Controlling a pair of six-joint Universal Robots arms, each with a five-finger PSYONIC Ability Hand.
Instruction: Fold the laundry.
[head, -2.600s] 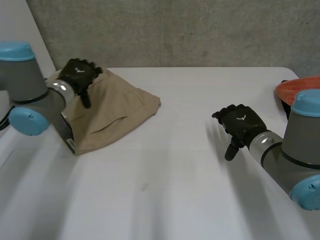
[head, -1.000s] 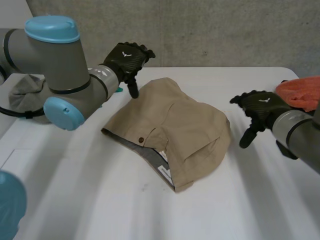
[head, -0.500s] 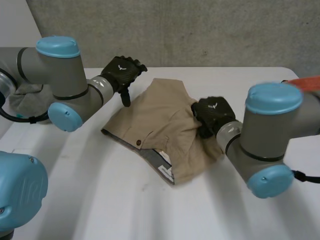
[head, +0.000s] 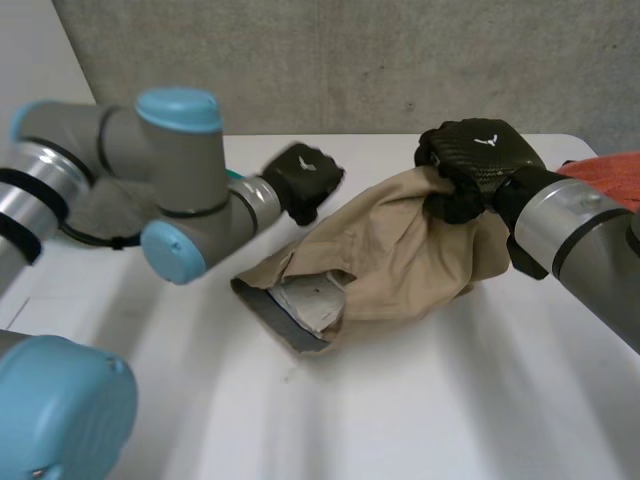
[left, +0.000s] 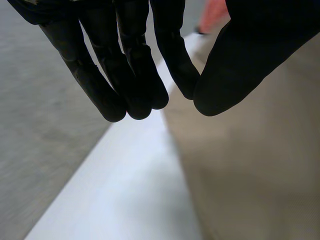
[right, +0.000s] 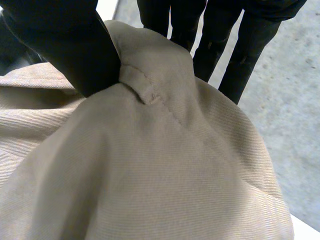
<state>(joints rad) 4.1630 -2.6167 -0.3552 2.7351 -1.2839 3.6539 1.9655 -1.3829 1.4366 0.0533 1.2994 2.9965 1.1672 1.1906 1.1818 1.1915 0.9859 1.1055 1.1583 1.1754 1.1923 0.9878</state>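
Observation:
Tan shorts lie bunched on the white table, their grey-lined waistband turned toward the front. My right hand is shut on a fold at the shorts' far right part and holds it raised. In the right wrist view its thumb and fingers pinch that fold of the shorts. My left hand is at the shorts' far left edge. The left wrist view has its fingers closed against the thumb with nothing between them, the shorts just beyond.
An orange cloth lies at the table's right edge, beyond my right forearm. A grey cloth sits at the left behind my left arm. A concrete wall runs behind the table's far edge.
My right hand has lifted its fold of the shorts up, bunching the cloth. My left hand has moved to the shorts' far left edge and closed its fingers.

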